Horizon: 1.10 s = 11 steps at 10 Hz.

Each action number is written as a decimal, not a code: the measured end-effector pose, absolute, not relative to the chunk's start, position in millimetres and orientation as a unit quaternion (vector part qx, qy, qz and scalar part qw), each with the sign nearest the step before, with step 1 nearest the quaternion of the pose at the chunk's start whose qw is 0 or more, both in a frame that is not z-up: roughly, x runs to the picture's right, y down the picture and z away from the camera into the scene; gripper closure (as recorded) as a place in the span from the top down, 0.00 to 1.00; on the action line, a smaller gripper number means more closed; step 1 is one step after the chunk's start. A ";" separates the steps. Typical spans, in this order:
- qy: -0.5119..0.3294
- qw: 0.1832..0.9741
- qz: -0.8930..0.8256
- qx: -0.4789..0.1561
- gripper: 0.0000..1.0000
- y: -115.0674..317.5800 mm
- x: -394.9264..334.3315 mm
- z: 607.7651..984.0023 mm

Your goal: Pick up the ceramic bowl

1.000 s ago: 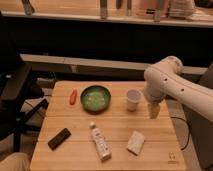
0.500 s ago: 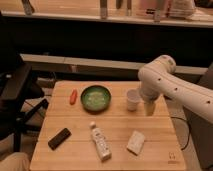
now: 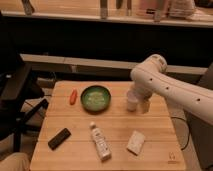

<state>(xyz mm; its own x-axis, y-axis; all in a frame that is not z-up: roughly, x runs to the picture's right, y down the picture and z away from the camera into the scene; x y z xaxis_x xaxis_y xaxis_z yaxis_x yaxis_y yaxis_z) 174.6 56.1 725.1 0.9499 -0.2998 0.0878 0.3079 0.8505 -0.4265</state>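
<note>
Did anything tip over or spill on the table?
Only the bottle looks tipped: it lies on its side near the front of the table, with no spill showing. The green bowl sits upright and whole. The gripper hangs beside the white cup, right of the bowl.

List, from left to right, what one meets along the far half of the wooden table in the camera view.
small orange-red object → ceramic bowl → white cup → gripper, which hangs well above the table, just to the right of the white cup.
</note>
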 end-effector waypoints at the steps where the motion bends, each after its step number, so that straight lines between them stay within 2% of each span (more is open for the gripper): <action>1: -0.011 0.961 -0.164 -0.220 0.80 55.3 169.3 726.5; 11: -0.041 0.954 -0.235 -0.183 0.80 45.3 112.7 743.8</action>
<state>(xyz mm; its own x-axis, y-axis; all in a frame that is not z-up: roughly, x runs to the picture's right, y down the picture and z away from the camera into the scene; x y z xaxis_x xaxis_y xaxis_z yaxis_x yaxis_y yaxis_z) 112.7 45.3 743.8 0.8863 -0.4331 0.1639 0.4630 0.8226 -0.3302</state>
